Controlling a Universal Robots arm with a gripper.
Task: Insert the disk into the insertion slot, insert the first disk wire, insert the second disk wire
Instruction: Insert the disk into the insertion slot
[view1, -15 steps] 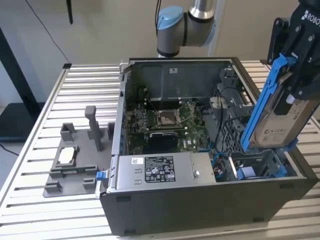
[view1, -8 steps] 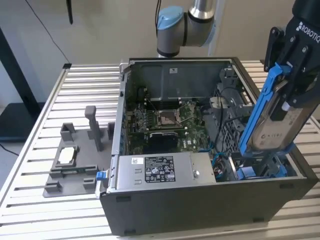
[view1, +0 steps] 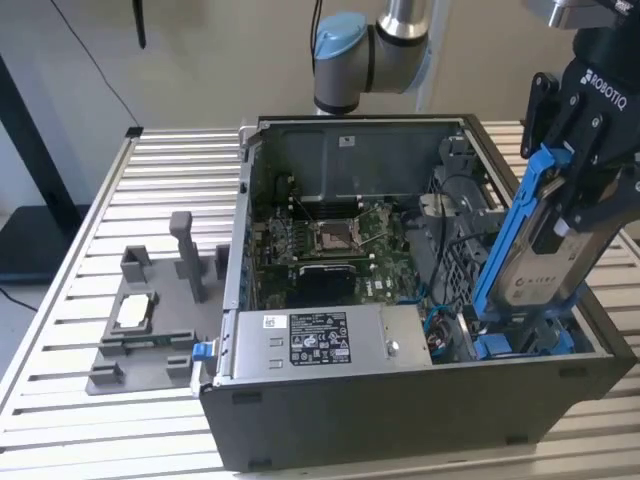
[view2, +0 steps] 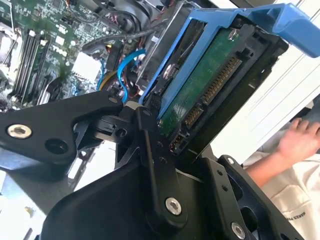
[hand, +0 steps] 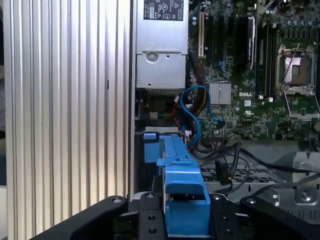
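The gripper (view1: 572, 198) clamps the disk (view1: 530, 270) at its upper end, closed on the blue carrier (hand: 182, 197). In the exterior view the disk stands steeply tilted over the case (view1: 400, 420) corner on that view's right. Its long axis runs from the gripper down toward the view's left, with the labelled face outward. The lower end sits at the slot (view1: 525, 342), by the blue tabs; I cannot tell whether it has entered. The second wrist view shows the disk's green circuit board (view2: 200, 87), with the connector end nearest the gripper. The disk's white label bears print I cannot make out, and the power supply (view1: 320, 340) also carries a printed label. A person's hand (view2: 300, 136) is apart from the disk
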